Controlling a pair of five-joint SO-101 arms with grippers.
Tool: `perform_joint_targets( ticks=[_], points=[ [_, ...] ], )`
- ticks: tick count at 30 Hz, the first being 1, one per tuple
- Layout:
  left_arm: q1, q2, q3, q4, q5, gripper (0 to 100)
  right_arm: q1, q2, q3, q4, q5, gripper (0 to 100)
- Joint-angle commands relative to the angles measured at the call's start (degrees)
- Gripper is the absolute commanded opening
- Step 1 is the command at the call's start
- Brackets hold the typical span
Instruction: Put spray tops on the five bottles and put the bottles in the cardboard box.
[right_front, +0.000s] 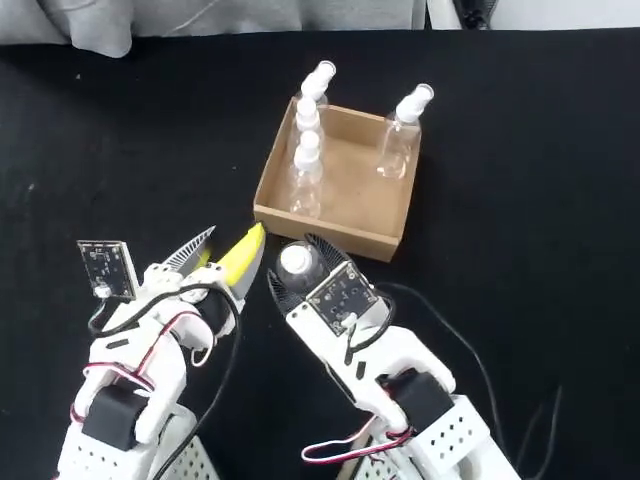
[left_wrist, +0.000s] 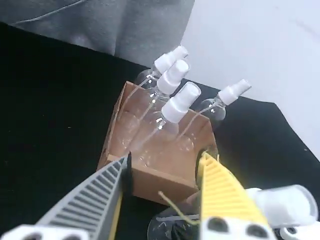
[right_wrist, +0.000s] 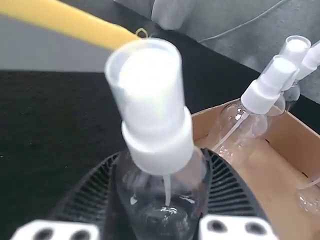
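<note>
The cardboard box (right_front: 375, 215) sits mid-table with several clear bottles standing in it, each wearing a white spray top (right_front: 308, 148); the same box (left_wrist: 160, 182) and capped bottles (left_wrist: 177, 102) appear in the left wrist view. Just in front of the box's near wall, my right gripper (right_front: 298, 272) is shut on one more clear bottle (right_wrist: 162, 195), upright with its spray top (right_wrist: 150, 105) on. My left gripper (right_front: 235, 238) hangs open beside it with nothing between its fingers. Its yellow finger (right_wrist: 65, 22) lies close to the held bottle's top (left_wrist: 285, 202).
Black cloth covers the table (right_front: 520, 200), with open room to the left and right of the box. Grey fabric (right_front: 180, 15) lies along the far edge. Cables (right_front: 480, 370) trail near the right arm's base.
</note>
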Motion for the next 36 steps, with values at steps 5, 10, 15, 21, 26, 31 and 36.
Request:
perform_joint_targets(
  ticks=[5, 10, 15, 21, 26, 31, 36],
  points=[
    [-4.35, -0.35, -4.7, -0.35, -0.18, 21, 0.09, -0.84, -0.75, -0.35, -0.44, 13.5],
    [-11.03, -0.35, -4.09, -0.35, -0.09, 21, 0.09, -0.84, -0.66, -0.35, -0.44, 13.5],
    [-15.34, -0.35, -4.0, -0.26, -0.09, 21, 0.09, -0.84, -0.4, -0.35, -0.44, 13.5],
    [-18.68, -0.35, -4.0, 3.69, -0.09, 21, 0.18, -0.84, -0.31, -0.35, -0.44, 13.5],
    [-21.05, -0.35, -4.0, 6.51, -0.09, 21, 0.18, -0.84, -0.22, -0.35, -0.53, 13.5],
    [-21.49, -0.35, -4.7, 8.18, -0.09, 21, 0.18, -0.84, 0.22, -0.35, -0.53, 13.5],
    [-21.49, -0.44, -6.81, 11.78, -0.09, 21, 0.18, -0.84, 0.48, -0.53, -0.53, 13.5]
  ],
)
